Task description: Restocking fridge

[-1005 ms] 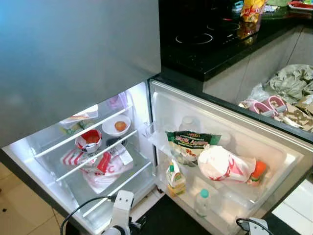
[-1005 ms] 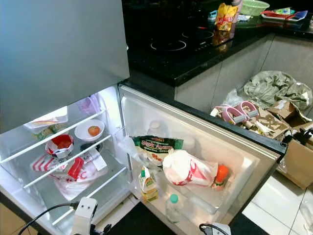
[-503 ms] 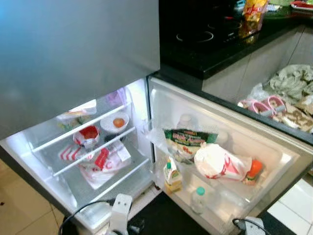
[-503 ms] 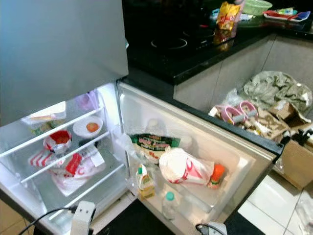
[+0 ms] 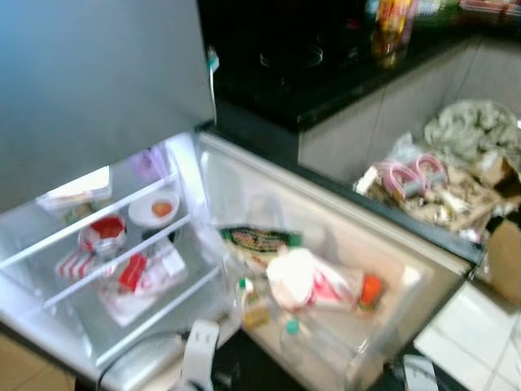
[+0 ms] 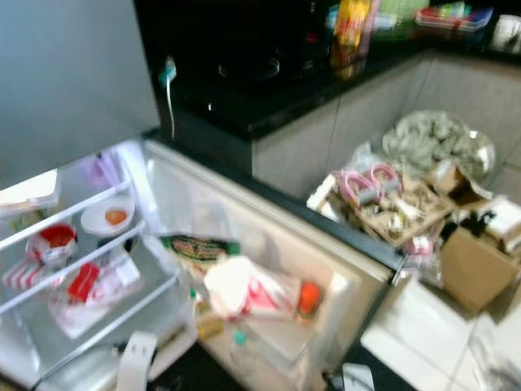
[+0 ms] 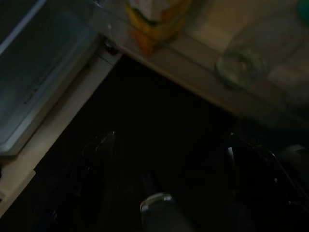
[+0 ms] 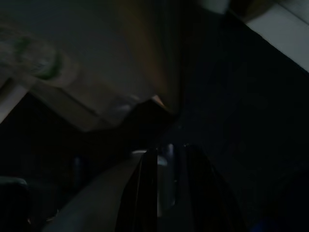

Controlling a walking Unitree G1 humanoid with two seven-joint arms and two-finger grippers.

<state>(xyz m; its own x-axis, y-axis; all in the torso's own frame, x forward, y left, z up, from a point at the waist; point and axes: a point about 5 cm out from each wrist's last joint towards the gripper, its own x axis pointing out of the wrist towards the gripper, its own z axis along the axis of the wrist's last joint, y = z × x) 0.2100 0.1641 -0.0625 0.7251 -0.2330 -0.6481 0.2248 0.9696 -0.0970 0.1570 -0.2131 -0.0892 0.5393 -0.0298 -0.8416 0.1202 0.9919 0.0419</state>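
White bag (image 5: pixel 313 281): we see it on the open fridge door (image 5: pixel 407 269), ahead of both jaws.
Left gripper (image 7: pixel 164 159): our jaws spread wide, empty, low before the fridge.
Right gripper (image 8: pixel 169 188): jaws nearly closed, holding nothing.
Bowl (image 5: pixel 155 209): on a shelf.

No text could be read with certainty, since the head views were blurred by motion. The green packet (image 5: pixel 260 239) in the fridge door (image 5: pixel 342 244) bore a pale band of lettering too smeared to make out, and the red-and-white bag (image 5: pixel 313 281) beside it showed only red marks. The red-and-white wrappers (image 5: pixel 138 273) on the fridge shelf (image 5: pixel 98 273) carried print that was likewise illegible.
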